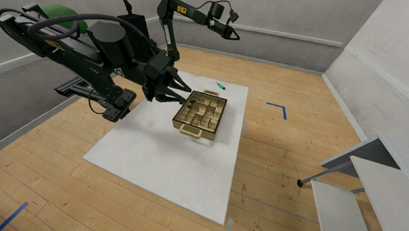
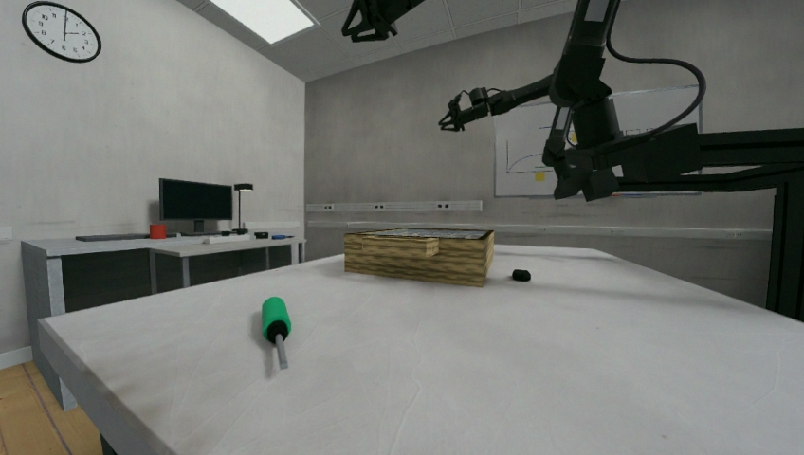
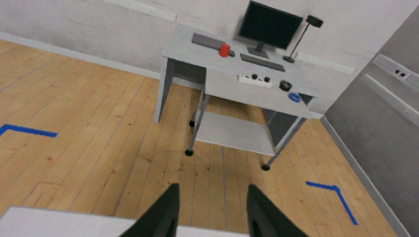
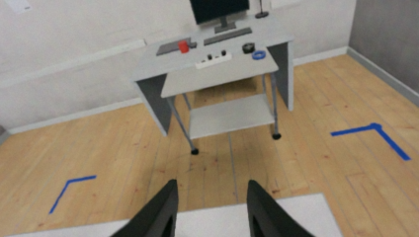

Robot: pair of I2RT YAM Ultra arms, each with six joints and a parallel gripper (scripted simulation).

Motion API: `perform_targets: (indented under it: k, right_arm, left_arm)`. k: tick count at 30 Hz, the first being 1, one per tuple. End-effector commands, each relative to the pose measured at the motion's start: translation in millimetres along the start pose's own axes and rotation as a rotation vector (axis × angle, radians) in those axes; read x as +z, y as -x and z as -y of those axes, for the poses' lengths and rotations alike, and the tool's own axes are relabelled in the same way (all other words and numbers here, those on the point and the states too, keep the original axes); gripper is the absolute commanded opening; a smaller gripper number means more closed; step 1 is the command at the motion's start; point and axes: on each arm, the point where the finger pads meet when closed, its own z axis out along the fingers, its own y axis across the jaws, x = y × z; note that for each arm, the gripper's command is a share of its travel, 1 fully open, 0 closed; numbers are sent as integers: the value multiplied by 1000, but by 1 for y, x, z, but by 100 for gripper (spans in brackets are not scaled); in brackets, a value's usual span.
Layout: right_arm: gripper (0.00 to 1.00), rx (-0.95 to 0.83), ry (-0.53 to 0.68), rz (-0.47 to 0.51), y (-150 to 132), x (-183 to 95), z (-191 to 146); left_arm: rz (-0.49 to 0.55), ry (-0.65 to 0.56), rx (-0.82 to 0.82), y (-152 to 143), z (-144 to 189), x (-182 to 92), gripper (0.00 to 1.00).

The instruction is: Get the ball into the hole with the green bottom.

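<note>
The wooden maze board [image 1: 212,136] [image 2: 414,265] lies flat on the table. Its maze walls show in the top view, and a dark greenish patch [image 1: 190,104] shows inside near one long side. I cannot make out the ball or tell the holes apart. My left gripper [image 1: 235,35] [image 2: 349,34] [image 3: 212,193] is partly open and empty, high above the table beyond the far end of the board in the top view. My right gripper [image 1: 186,95] [image 2: 441,126] [image 4: 212,189] is partly open and empty. It hangs high up; in the top view its tips overlap the board's edge.
The white table [image 1: 167,165] [image 2: 564,366] bears a green screwdriver [image 1: 221,86] [image 2: 275,318] off one handle end of the board. A small black object [image 2: 520,275] lies beside the board. A desk [image 2: 118,243] [image 3: 198,49] [image 4: 148,64] stands away from the table.
</note>
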Motion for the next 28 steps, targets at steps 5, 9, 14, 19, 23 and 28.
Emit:
perform_targets:
  k: [5,9,14,19,23,28]
  right_arm:
    - [36,-13,-3,74,30,-4,0]
    - [36,-13,-3,73,29,-4,0]
    - [36,-13,-3,72,29,-4,0]
    - [36,-13,-3,69,28,-4,0]
    - [36,-13,-4,68,28,-3,0]
    - [36,-13,-4,68,28,-3,0]
  left_arm:
    - [27,-20,-4,14,4,-3,36]
    - [9,-20,-6,5,4,-2,36]
    - [9,-20,-2,4,4,-2,36]
    - [32,-21,-7,11,4,-4,36]
    - [33,-22,-7,10,5,-5,36]
    - [33,-22,-7,10,5,-5,36]
